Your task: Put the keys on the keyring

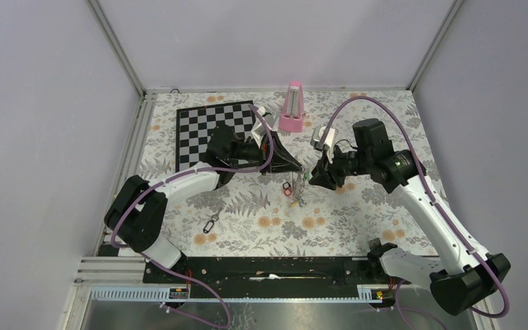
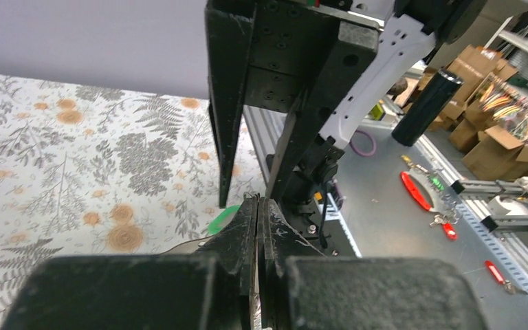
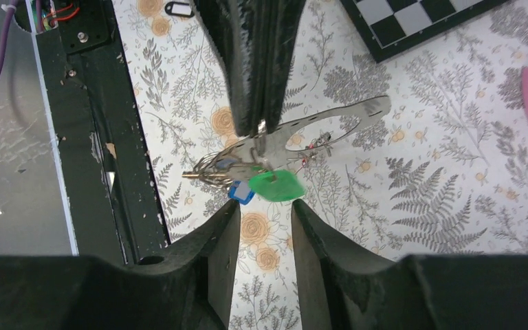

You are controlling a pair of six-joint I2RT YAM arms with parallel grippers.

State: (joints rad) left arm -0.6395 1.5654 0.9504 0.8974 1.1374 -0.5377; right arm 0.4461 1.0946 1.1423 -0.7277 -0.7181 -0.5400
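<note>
Left fingers tight on the keyring, right fingers apart beside; chessboard, pink metronome beyond.

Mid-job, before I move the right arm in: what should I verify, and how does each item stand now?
1. Left gripper shut on the keyring: ok.
2. Right gripper open, facing the ring: ok.
3. Green-tagged key and blue-tagged key hanging at the ring: ok.
4. Those two keys actually threaded: cannot tell.
5. Black-tagged key on the ring: not ok, it lies apart, ungripped.
</note>
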